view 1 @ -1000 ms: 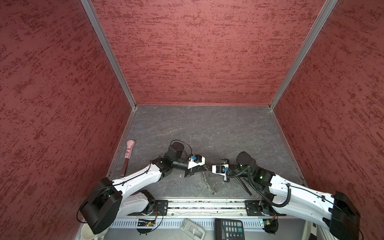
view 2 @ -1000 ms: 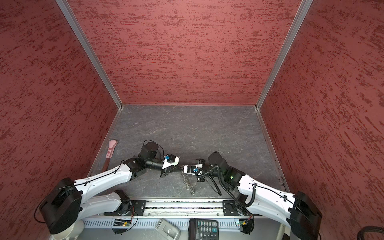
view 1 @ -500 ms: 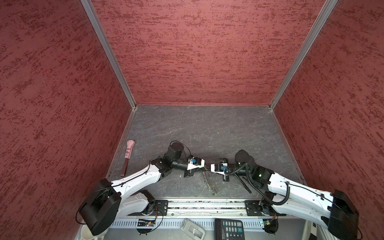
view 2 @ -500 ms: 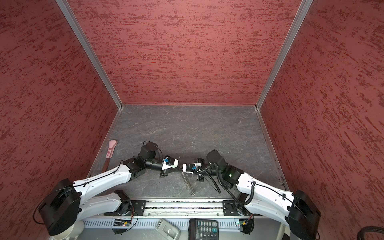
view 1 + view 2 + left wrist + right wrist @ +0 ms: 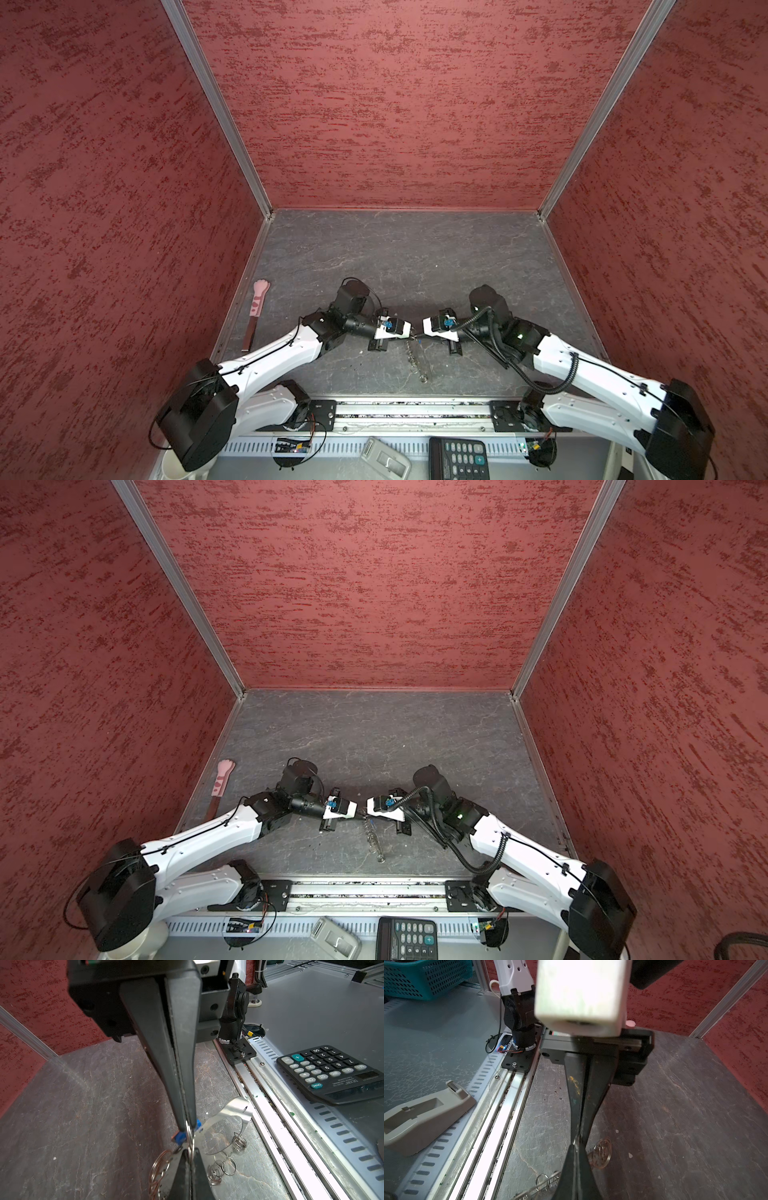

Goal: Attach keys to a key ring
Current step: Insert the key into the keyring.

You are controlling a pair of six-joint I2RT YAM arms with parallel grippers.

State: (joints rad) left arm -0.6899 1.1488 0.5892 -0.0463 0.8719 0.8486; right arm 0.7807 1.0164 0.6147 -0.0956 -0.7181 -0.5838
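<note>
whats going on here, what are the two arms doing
The left tool and right tool meet tip to tip over the front middle of the table. The left is shut on a silver ring by the blue key tag; the right, also shut, pinches at the tag's silver ring. Links of the key ring hang beneath; whether the tag is threaded on isn't clear.

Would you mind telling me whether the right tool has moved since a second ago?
Yes. The right tool has turned and risen slightly.

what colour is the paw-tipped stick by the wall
The stick is pink; clearest in a top view.
</note>
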